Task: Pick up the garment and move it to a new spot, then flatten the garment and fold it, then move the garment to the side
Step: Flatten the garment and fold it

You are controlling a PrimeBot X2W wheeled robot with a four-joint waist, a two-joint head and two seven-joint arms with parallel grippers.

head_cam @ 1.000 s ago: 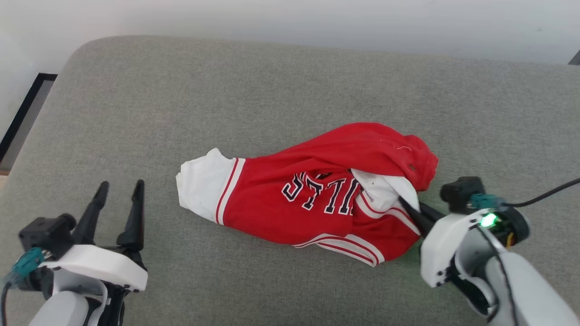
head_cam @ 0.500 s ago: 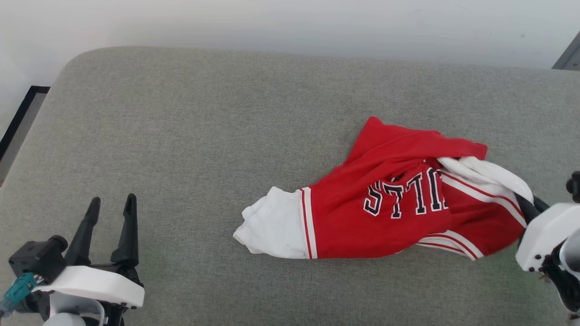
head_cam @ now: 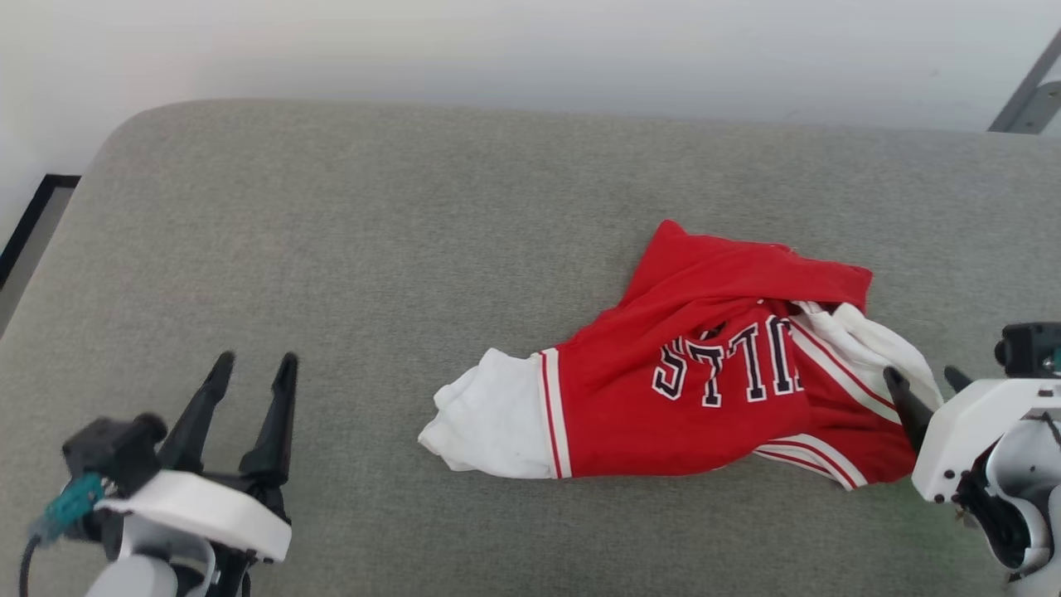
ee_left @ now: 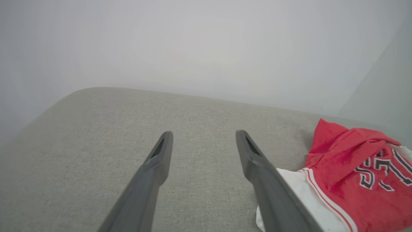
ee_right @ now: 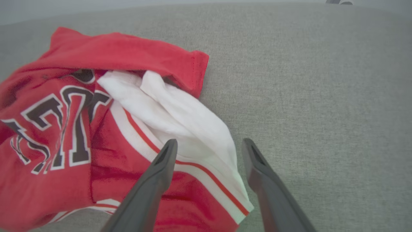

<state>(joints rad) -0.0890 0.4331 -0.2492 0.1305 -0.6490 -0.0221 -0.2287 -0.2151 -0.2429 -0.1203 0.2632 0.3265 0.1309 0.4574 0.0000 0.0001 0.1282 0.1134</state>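
Surface: grey woven-fabric padded worktop (head_cam: 331,249) with rounded corners, pale wall (head_cam: 530,50) behind.
Garment: red soft-fabric sports shirt (head_cam: 704,398) with striped trim and black, white-outlined lettering (head_cam: 729,365); it lies crumpled right of the worktop's middle, with one white sleeve end (head_cam: 489,423) trailing left and a bunched white sleeve (ee_right: 180,119) at its right edge.
Right gripper (ee_right: 209,143): spread wide and grasping nothing; its fingers straddle the bunched sleeve's edge, and we cannot tell whether they touch cloth.
Left gripper (head_cam: 255,365): spread and empty, over bare worktop, well apart from the shirt.
Stage: we judge the shirt set down at its new spot, with flattening not yet begun.
Snag risk: a finger may catch the loose sleeve when we move the right arm, dragging the heap.
Layer risk: the folds overlap, so we may pinch several layers at once and spread a twisted shirt.
Drag risk: soft fabric may cling to the woven cover, so our pull could bunch it rather than smooth it.
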